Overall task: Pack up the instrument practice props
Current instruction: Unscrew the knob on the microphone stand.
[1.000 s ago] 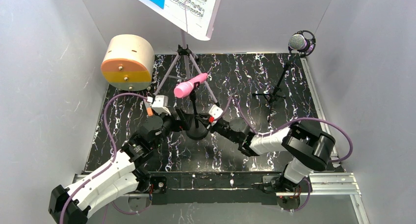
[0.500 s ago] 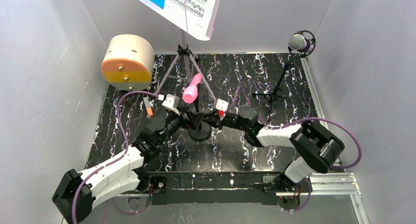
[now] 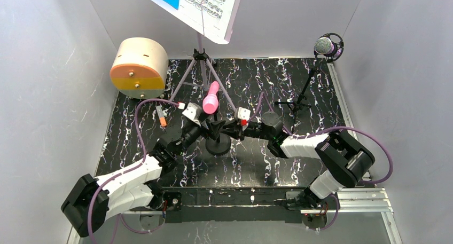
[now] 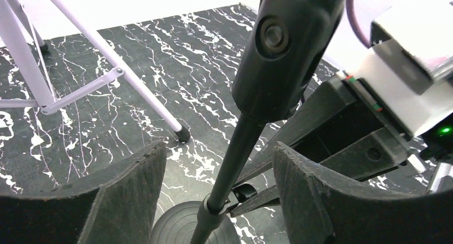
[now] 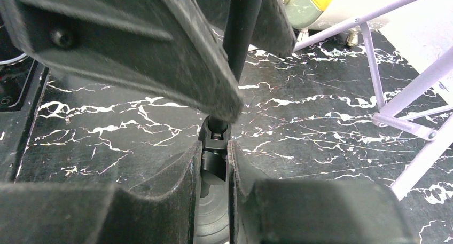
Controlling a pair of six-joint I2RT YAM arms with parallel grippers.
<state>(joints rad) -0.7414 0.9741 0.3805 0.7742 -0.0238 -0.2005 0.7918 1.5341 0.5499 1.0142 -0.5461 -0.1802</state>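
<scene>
In the middle of the tabletop (image 3: 251, 169), the pink microphone (image 3: 209, 101) tops a thin, stiff, probably top-heavy black stand (image 4: 237, 148), best held low on its pole, where the right claw (image 5: 215, 164) is clenched and the released left claw (image 4: 218, 158) straddles it.

Pretty cramped around the black stand pole (image 4: 243, 140). It sits between the left hand (image 4: 216, 164)'s fingers with a gap on each side, and the right hand (image 5: 215, 153) is wedged in just past it, clamped on the pole's low joint. Ahead and left of the left hand, the lilac stand's legs (image 4: 115, 57) slant down to the surface (image 4: 80, 126). The pink microphone (image 3: 210, 101) sits above both hands. The black tripod (image 3: 297, 102) stands near the right wrist. The surface on the near side of both hands is open.
</scene>
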